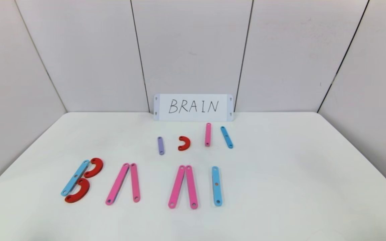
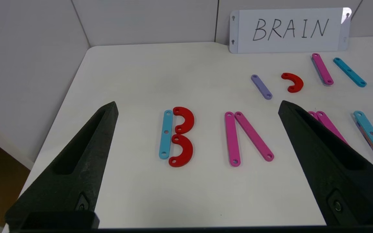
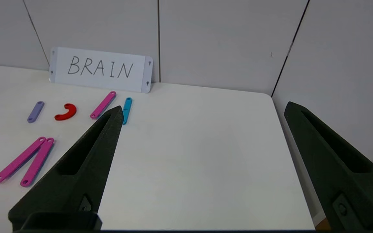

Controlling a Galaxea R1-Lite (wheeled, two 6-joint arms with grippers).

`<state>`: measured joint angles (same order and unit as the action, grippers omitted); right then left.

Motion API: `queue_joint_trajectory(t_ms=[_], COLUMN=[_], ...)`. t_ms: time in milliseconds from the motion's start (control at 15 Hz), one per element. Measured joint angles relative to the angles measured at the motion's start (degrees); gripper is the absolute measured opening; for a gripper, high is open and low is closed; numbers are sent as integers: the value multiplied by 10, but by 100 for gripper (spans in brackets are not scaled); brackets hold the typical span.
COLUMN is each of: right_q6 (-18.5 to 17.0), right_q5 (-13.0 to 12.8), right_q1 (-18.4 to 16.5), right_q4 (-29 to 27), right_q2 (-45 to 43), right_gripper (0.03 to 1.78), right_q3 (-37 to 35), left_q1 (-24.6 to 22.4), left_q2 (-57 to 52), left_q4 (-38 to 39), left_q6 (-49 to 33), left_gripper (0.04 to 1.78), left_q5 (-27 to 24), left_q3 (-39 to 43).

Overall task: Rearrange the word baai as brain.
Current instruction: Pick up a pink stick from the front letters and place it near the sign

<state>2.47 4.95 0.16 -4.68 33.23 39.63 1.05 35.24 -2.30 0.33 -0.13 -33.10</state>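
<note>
The word baai lies along the front of the white table [image 1: 280, 187]. Its B is a blue strip [image 1: 75, 177] with two red half-rings [image 1: 94, 167]. Two A's follow, each a pair of pink strips [image 1: 117, 183] [image 1: 191, 186] joined at the top with no crossbar. The I is a blue strip [image 1: 216, 185]. My left gripper [image 2: 197, 104] is open and empty, held above the table's near left, with the B [image 2: 176, 136] and first A [image 2: 248, 137] ahead of it. My right gripper [image 3: 204, 107] is open and empty over the bare right side.
Behind the word lie loose pieces: a short purple strip [image 1: 160, 145], a red half-ring [image 1: 184, 143], a pink strip [image 1: 207, 134] and a blue strip [image 1: 227, 137]. A white card with handwritten BRAIN [image 1: 193, 107] leans on the back wall. Grey panels wall in the table.
</note>
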Motion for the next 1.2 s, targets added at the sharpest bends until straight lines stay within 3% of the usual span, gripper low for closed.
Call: queue_joint_trajectory(t_ms=[333,667,867,1200], right_q6=[-10,-19,-20,-19], right_q5=[11,17,52,78], right_q1=[26,82,99,112], right_q4=[-30,-35,-35,-28], right_q2=[208,389,459,522], right_gripper=[174,174,174,174], right_q3=[119,204,221,220], left_q1=[1,7,23,46], left_q2=[217,400,467,530], left_q4=[-18,-99,-118,-136], left_q6=[32,49,77,80], left_gripper=[174,174,174,174], left_q5=[-4,-56,-64,-65], left_q3=[-123,-225,-240,-225])
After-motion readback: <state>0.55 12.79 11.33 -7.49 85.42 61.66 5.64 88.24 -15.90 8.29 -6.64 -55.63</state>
